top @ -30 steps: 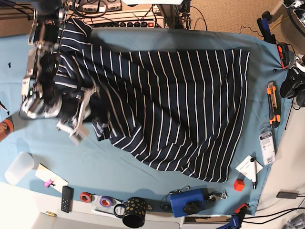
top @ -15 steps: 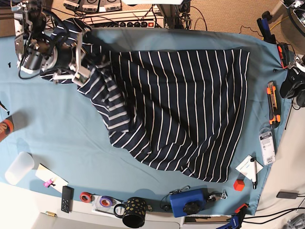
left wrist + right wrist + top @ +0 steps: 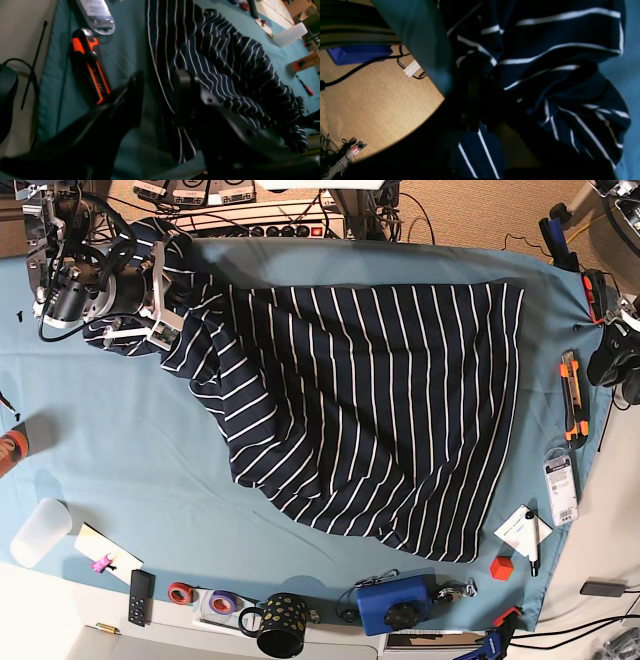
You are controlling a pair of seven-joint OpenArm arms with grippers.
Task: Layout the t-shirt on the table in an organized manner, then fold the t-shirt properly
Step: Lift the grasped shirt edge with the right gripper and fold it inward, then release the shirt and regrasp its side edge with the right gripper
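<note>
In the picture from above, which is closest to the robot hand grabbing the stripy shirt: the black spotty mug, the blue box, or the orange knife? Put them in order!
Measured from the right gripper, at the table's far corner:
1. Black spotty mug, at the near edge, closest.
2. Blue box, along the near edge, further along.
3. Orange knife, on the opposite side of the t-shirt, farthest.

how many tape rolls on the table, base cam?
2. A red tape roll and a purple tape roll sit side by side at the table's near edge, left of the black mug. Clutter could hide more.
</note>
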